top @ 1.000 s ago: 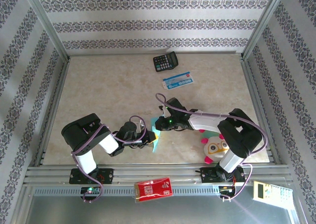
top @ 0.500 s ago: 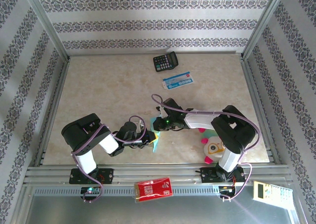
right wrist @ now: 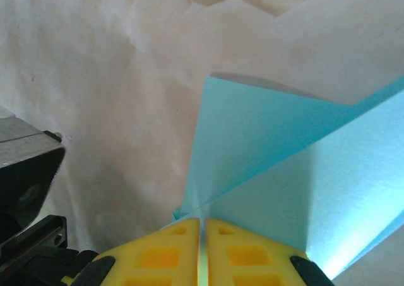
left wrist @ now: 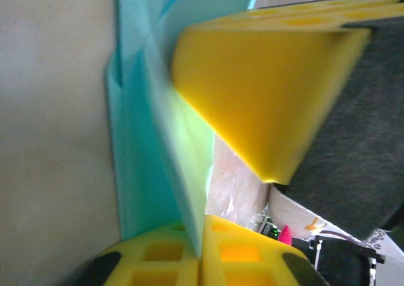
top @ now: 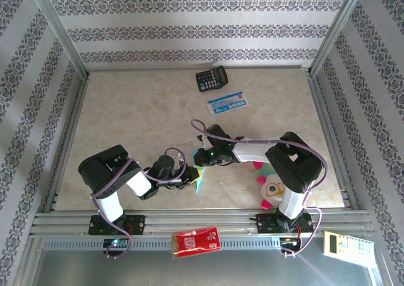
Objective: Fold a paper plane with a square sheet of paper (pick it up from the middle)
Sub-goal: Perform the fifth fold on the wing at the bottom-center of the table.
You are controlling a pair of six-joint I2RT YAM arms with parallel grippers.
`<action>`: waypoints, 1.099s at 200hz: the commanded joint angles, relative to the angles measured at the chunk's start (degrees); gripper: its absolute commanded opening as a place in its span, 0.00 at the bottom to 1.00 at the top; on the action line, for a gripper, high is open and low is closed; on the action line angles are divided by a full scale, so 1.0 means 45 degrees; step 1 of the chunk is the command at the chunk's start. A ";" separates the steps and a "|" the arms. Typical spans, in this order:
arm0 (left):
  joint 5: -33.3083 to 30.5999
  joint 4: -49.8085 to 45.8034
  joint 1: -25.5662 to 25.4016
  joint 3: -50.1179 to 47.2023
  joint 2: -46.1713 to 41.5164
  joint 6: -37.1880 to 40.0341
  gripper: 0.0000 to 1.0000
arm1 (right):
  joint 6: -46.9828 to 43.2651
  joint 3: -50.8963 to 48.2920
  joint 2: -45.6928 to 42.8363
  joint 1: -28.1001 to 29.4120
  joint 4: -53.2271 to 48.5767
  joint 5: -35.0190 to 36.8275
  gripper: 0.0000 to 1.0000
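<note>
1. left gripper (top: 191, 175) is clamped on the turquoise sheet (top: 201, 185) (partly folded).
2. right gripper (top: 201, 159) pinches its far edge.
3. the sheet sits between them, near the front of the table (top: 126, 122).

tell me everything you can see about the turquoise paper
The turquoise paper is thin, plain, light turquoise and partly folded: creases and overlapping layers show, and its surface is unmarked. It is near the front middle of the table, between the arms. The left gripper and the right gripper are each shut on it, yellow fingers pinching its layers. Whether it rests on the table cannot be told.
</note>
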 commanded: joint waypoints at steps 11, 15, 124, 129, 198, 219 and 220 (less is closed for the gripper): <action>-0.0302 -0.3546 0.0206 -0.0343 0.0266 0.0522 0.02 | -0.0605 0.0345 -0.1016 -0.0165 -0.0690 -0.0424 0.15; -0.0223 -0.3715 0.0214 -0.0259 0.0208 0.0639 0.00 | -0.0640 0.0328 -0.1224 -0.0211 -0.0793 -0.0444 0.15; 0.2573 -1.0706 -0.0093 0.4324 -0.1529 0.8560 0.00 | -0.1692 -0.1431 -0.7119 -0.3059 -0.4309 0.0646 0.29; 0.2685 -1.0894 -0.0087 0.4422 -0.1570 0.8733 0.00 | -0.1690 -0.1465 -0.7138 -0.3059 -0.4302 0.0582 0.30; 0.3362 -0.7841 0.0063 0.3301 -0.0890 0.6717 0.00 | -0.1740 -0.2210 -0.7003 -0.2389 -0.4179 0.0710 0.36; 0.3194 -0.6676 0.0083 0.2759 -0.0686 0.5776 0.00 | -0.1796 -0.2442 -0.6832 -0.1775 -0.3972 0.1056 0.34; 0.3186 -0.6626 0.0083 0.2742 -0.0680 0.5752 0.00 | -0.1797 -0.2457 -0.6807 -0.1743 -0.3960 0.1074 0.34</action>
